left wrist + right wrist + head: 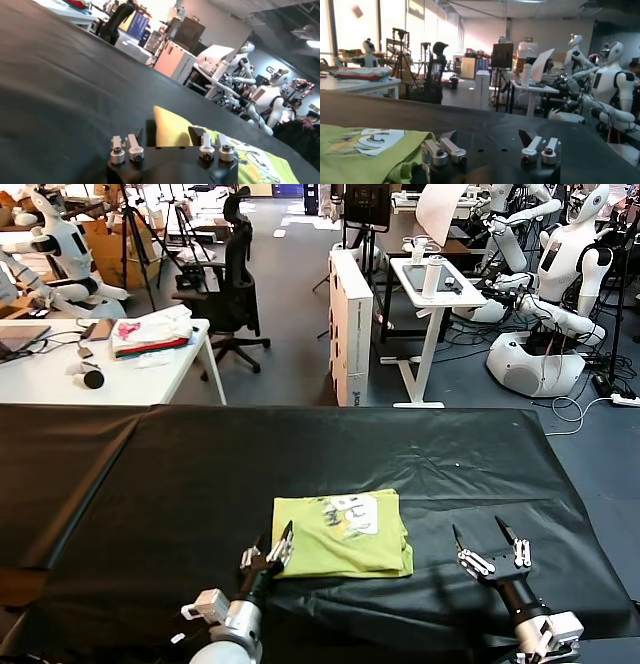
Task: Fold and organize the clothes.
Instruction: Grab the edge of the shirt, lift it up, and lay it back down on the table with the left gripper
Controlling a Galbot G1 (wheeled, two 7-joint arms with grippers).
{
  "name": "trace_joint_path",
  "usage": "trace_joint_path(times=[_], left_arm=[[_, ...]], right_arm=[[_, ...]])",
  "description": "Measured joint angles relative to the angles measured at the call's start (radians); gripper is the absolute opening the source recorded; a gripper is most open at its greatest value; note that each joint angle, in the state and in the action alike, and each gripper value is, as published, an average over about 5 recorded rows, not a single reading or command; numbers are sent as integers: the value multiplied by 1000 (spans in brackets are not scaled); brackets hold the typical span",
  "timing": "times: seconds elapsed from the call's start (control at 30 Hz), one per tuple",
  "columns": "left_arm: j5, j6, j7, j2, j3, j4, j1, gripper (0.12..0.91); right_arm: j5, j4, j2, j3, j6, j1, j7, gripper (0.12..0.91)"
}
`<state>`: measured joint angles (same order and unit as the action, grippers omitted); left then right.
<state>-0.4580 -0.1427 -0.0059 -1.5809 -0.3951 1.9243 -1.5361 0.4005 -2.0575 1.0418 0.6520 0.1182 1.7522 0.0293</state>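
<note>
Grippers at the near edge of the tabletop, both mine, both low over the black cloth (150, 484). My left gripper (272, 552) sits near the middle of that edge with its fingers spread a moderate gap and the shirt's left edge between them, not yet gripped; its tips reach the near left corner of the T-shirt (342, 534), though I cannot tell whether they touch the fabric. My right gripper (487, 545) lies toward the near right corner of the tabletop, jaws wide and empty, just beside the shirt's right edge but apart from it. The lime T-shirt rests between the two, folded into a compact rectangle with its printed panel facing up, a little nearer the near edge than the far one. By my judgement the folding is largely finished, and the flanking pose suits either squaring the bundle or lifting it away. Beyond the far edge, a white side table carries a cloth pile (152, 332).
</note>
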Motion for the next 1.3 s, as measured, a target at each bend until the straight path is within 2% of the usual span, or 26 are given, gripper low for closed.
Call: trace_joint_path(times=[0.13, 0.23, 0.37, 0.47, 0.7, 0.87, 1.07, 1.3], left_arm=[[-1, 2, 0, -1, 0, 0, -2, 671], [-3, 4, 1, -2, 0, 0, -3, 536], [-10, 5, 2, -3, 0, 7, -3, 295], [-30, -3, 1, -2, 1, 18, -4, 194], [-68, -38, -5, 21, -14, 64, 9, 178], [-80, -61, -4, 75, -50, 87, 36, 178], [-140, -105, -1, 162, -136, 116, 64, 178], [-263, -161, -25, 292, -268, 171, 61, 178]], right_arm=[[-2, 2, 1, -1, 0, 0, 0, 907], [-5, 3, 3, -2, 0, -1, 0, 907], [-13, 6, 7, -4, 0, -3, 0, 907], [-21, 10, 12, -5, 0, -4, 0, 907], [-43, 21, 27, -8, 2, -11, 3, 907], [-54, 30, 40, -18, 2, -22, 6, 907], [-65, 40, 52, -29, 0, -35, 9, 907], [-73, 54, 63, -40, -4, -44, 11, 907]])
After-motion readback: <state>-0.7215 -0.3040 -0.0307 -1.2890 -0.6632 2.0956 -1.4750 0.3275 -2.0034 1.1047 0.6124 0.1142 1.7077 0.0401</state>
